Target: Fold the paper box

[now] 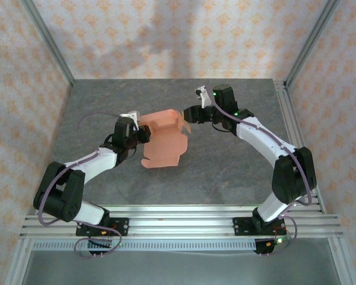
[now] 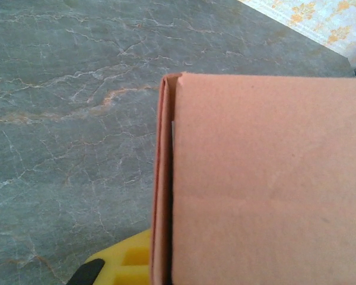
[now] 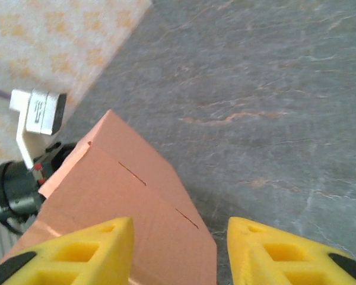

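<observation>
Paper box (image 1: 163,142) steadied for a fold
Its left edge is clamped by the left tool (image 1: 143,132), seemingly above the desk (image 1: 225,169), so a flap is offered to the half-parted right tool (image 1: 190,114).

The tabletop (image 1: 225,172) is seen as a dark grey slab veined with pale and rust-coloured lines; whether the paper box (image 1: 163,142) rests on it cannot be told.

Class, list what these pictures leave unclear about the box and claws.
Left wrist view: the salmon-orange card box hides how the left claw grips it.
Right wrist view: a finger of the right claw hides whether it touches the card.
Top view: the box's tabs are too small.
</observation>
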`<state>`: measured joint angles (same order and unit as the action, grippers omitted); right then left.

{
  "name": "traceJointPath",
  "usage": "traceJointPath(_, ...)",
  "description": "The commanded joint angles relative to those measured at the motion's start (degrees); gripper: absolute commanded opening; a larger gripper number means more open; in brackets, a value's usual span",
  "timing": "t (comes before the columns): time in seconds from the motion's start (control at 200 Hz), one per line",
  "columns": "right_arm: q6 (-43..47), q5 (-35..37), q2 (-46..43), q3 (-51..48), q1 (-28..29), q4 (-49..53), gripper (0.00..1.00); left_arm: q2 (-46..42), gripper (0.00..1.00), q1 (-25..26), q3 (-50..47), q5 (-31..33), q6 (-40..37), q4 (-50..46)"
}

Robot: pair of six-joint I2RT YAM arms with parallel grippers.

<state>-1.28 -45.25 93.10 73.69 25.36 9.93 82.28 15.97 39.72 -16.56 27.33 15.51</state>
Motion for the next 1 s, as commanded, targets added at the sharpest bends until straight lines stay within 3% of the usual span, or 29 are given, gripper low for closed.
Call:
traceJointPath(0.0, 3.96, -4.44, 0.8, 1.13, 1.34, -0.61, 0.41, 0.72, 0.0, -0.59, 2.1, -1.49, -0.09, -0.62)
traceJointPath(0.265, 9.87, 1.09, 2.43, 3.54, 4.4, 5.29, 0.41, 1.04, 0.0, -0.58, 2.5, -2.07, 0.08, -0.74)
traceJointPath(0.596, 14.43, 7.06, 3.67, 4.44, 7.11, 5.72, 0.42, 1.69, 0.0, -0.59, 2.39, -2.25, 0.1, -0.83)
traceJointPath(0.996, 15.6, 0.83, -0.89, -2.04, 7.24, -1.03, 0.47, 2.36, 0.0, -0.67, 2.88, -2.52, 0.84, -0.59)
